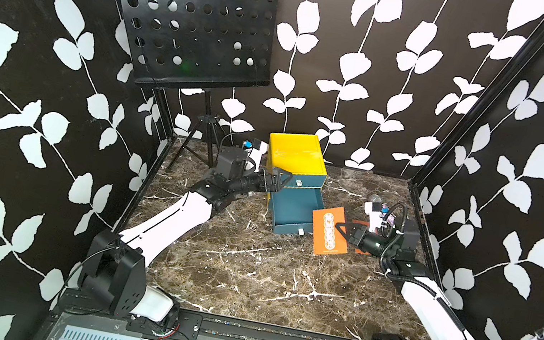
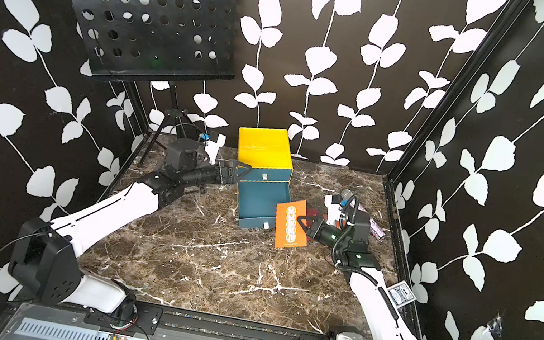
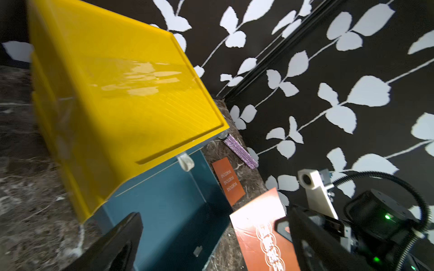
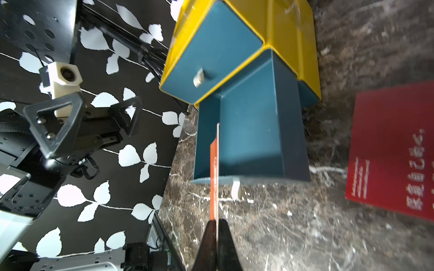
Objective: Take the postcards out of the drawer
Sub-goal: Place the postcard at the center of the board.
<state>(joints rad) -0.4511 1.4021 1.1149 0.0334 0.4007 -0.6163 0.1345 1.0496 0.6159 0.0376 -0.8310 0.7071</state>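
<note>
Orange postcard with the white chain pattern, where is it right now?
In both top views the orange postcard is pinched at its edge by the right gripper, just right of the open blue drawer.

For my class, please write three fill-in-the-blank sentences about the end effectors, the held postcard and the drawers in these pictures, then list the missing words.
1. The right end effector is shut on an ___ postcard.
2. The left end effector stands ___, holding nothing, beside the yellow cabinet.
3. Of the two teal drawers, the pulled-out drawer is the ___ one.
Missing words: orange; open; lower.
</note>
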